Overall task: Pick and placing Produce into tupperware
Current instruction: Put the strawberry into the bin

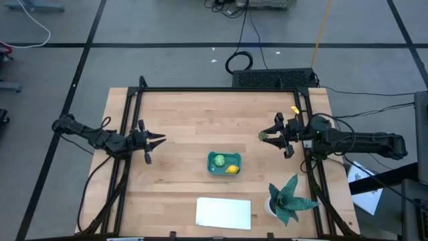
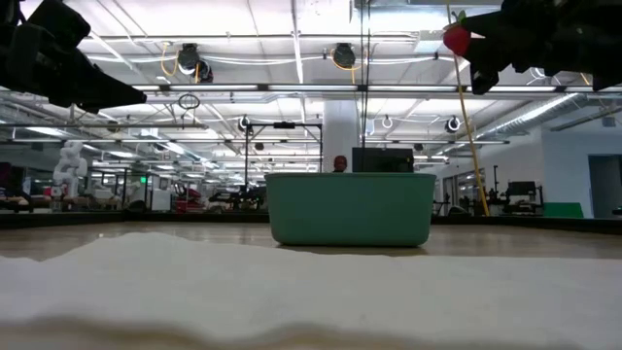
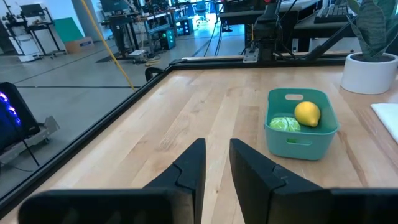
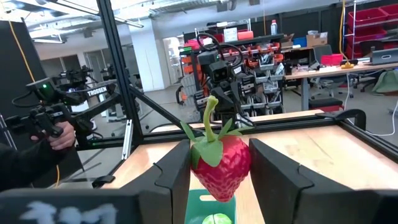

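Note:
The teal tupperware tub (image 1: 224,163) stands mid-table and holds a yellow lemon (image 3: 307,113) and a round light-green piece (image 3: 285,124). A red strawberry (image 4: 221,168) with a green stem hangs high above the table, right of the tub, with my right gripper (image 1: 266,137) shut on it. In the low view the strawberry (image 2: 457,39) shows well above the tub (image 2: 350,208). My left gripper (image 3: 214,168) hovers over the table's left part, pointing toward the tub. It is open by a narrow gap with nothing between its fingers. My right gripper pinches the strawberry's two sides (image 4: 196,165) between its two fingers (image 4: 174,177). The fingers come about level from the table's right side. The strawberry sits upright, stem up, lifted clear of the table.
A flat white sheet (image 1: 223,212) lies at the near edge, in front of the tub. A spiky green plant (image 1: 289,199) in a white pot stands at the near right. A black frame (image 1: 200,90) rims the table. Beyond the table, a person's hand (image 4: 59,134) holds a control arm.

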